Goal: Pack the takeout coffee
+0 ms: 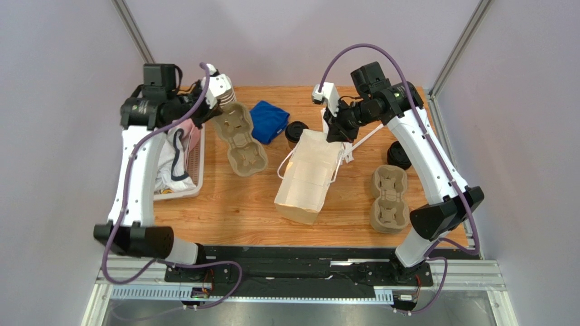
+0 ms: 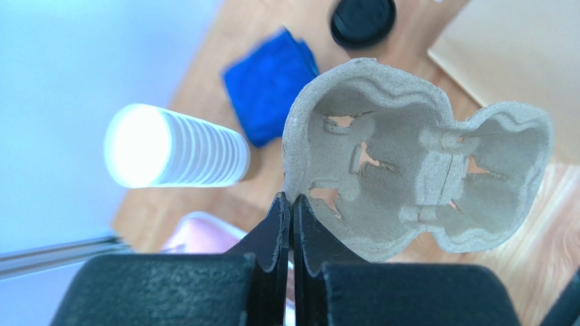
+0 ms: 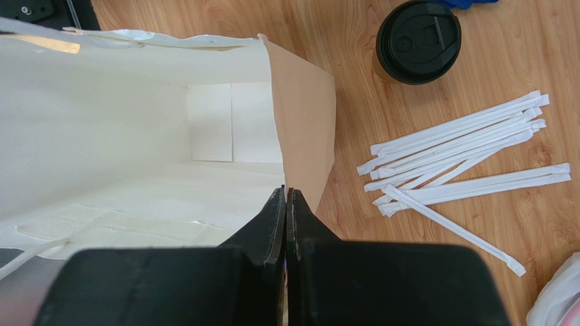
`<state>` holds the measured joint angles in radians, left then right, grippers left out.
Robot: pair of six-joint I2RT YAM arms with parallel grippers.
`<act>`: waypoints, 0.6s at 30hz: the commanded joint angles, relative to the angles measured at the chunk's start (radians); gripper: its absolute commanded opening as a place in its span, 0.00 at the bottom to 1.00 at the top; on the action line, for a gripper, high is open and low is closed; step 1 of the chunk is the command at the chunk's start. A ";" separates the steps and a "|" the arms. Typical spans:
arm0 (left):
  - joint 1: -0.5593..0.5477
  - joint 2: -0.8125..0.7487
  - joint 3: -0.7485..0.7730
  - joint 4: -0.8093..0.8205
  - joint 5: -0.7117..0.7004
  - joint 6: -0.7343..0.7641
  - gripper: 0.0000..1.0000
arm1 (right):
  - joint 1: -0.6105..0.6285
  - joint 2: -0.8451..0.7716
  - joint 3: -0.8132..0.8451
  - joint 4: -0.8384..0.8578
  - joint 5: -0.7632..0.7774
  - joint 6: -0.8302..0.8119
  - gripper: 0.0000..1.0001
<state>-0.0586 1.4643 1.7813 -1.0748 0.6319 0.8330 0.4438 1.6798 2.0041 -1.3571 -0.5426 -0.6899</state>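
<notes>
The takeout coffee (image 1: 296,132), a brown paper cup with a black lid, stands at the back middle of the table, also in the right wrist view (image 3: 417,41) and the left wrist view (image 2: 363,20). My left gripper (image 2: 291,198) is shut on the rim of a grey pulp cup carrier (image 2: 422,176), which is held at the back left (image 1: 238,139). My right gripper (image 3: 286,191) is shut on the rim of an open kraft paper bag (image 3: 299,115) with a white, empty inside. The bag (image 1: 308,178) is held upright over the middle of the table.
A blue cloth (image 1: 269,121) lies between carrier and coffee. A stack of paper cups (image 2: 177,146) stands at the back left. Wrapped straws (image 3: 463,156) lie beside the bag. More carriers (image 1: 389,198) and a black lid (image 1: 398,156) sit right; a white basket (image 1: 193,178) sits left.
</notes>
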 commanded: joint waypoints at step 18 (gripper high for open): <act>-0.467 -0.176 0.537 0.056 -0.233 -0.115 0.00 | 0.022 -0.026 0.047 -0.272 -0.002 0.110 0.00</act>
<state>-0.3367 1.2224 2.3173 -1.0027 0.5831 0.6464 0.4553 1.6474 2.0071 -1.3571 -0.5522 -0.6373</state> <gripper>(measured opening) 0.018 0.007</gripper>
